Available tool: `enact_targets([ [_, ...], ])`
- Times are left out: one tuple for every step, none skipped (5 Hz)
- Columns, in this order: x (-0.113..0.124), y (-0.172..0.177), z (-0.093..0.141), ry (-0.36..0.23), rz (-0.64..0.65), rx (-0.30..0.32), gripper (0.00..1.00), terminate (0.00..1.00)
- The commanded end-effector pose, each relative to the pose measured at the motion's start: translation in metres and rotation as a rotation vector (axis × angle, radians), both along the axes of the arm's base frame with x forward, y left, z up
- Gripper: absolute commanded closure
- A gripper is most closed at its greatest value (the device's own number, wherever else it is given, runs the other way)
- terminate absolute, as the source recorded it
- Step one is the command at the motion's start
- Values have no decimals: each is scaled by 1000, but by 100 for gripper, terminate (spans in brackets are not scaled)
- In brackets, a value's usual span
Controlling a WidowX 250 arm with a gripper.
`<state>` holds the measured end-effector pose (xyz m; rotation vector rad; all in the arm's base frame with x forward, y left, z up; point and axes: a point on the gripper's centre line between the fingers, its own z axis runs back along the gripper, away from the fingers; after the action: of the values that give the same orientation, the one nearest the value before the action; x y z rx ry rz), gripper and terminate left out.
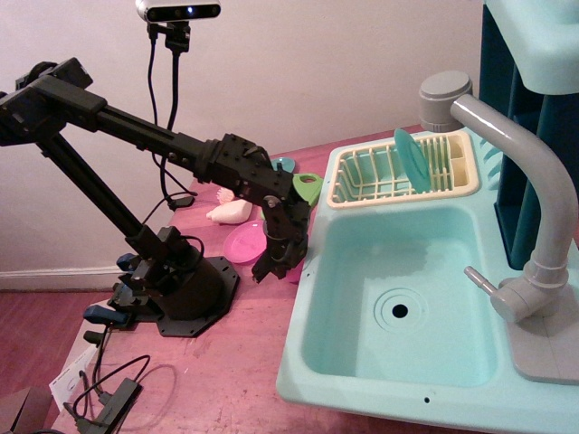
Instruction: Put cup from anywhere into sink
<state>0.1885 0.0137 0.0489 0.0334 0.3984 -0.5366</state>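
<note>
The cup [295,263] is a small magenta tumbler, mostly hidden behind my gripper's fingers, just left of the sink's left rim. My gripper [279,264] points down and is not holding the cup, which stands on the pink table behind it. The sink [348,271] is a large light turquoise basin with a round dark drain hole [398,311] and a grey faucet [534,194] on its right. The gripper and cup are beside the basin, outside it.
A cream-yellow dish rack [362,187] with an upright teal plate [412,158] sits behind the basin. A flat pink plate [241,242], a green utensil [308,188] and a white object [226,212] lie left of it. The arm's black base [181,285] stands at the left.
</note>
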Motion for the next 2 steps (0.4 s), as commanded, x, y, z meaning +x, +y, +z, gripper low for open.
enact_targets([
  [29, -5, 9, -51, -80, 12, 100, 0],
  [21, 7, 37, -77, -57, 41, 100, 0],
])
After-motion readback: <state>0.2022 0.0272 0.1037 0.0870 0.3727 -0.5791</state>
